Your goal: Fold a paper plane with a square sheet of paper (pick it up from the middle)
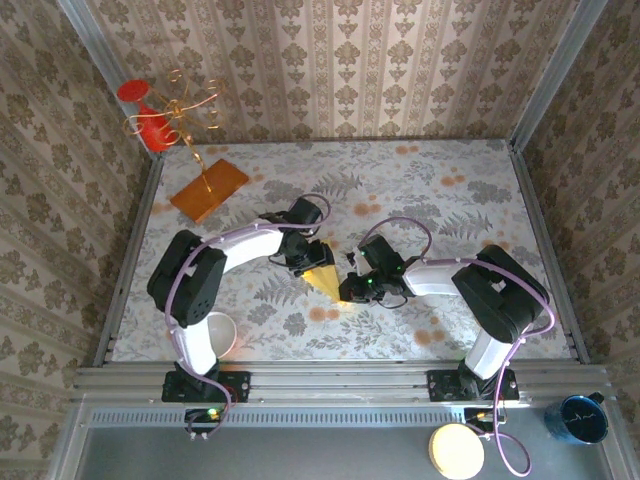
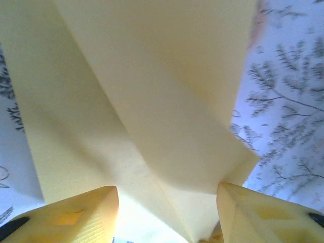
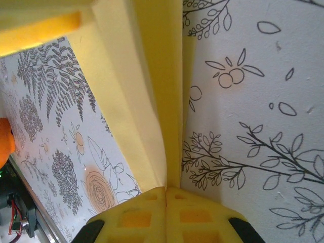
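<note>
Currently I see the pale-yellow, kite-shaped paper plane (image 1: pixel 322 277) lying mid-way across the floral-printed table (image 1: pixel 450 190), between the two arms. Left gripper (image 2: pixel 167 188) sits right at it, yellow fingers (image 2: pixel 76 217) spread apart, with folded paper running between them; I cannot tell whether they touch it. Right gripper (image 3: pixel 165 190) is pressed together, pinching the plane's folded edge where the crease meets its fingertips.
</note>
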Controlling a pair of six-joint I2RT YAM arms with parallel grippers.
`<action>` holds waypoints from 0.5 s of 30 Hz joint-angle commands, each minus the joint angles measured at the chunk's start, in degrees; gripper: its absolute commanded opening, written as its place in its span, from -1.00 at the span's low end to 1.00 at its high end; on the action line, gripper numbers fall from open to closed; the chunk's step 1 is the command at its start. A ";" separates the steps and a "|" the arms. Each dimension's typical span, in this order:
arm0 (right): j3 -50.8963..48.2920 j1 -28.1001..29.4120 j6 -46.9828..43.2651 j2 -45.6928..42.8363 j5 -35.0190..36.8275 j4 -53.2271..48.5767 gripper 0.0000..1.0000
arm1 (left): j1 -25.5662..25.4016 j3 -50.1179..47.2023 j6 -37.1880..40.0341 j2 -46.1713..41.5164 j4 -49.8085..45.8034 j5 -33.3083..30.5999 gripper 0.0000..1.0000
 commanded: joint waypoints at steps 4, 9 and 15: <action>0.24 -0.87 0.19 1.17 -2.33 -1.55 -0.83 | 1.58 -4.12 3.02 -5.79 3.70 0.93 0.01; 0.34 -1.16 0.44 1.38 -2.97 -0.99 -0.82 | 1.40 -4.61 3.13 -3.77 5.02 2.54 -0.12; 0.65 -1.42 0.45 1.65 -3.42 -0.98 -0.82 | 1.48 -3.91 3.21 -1.36 4.79 2.47 -0.23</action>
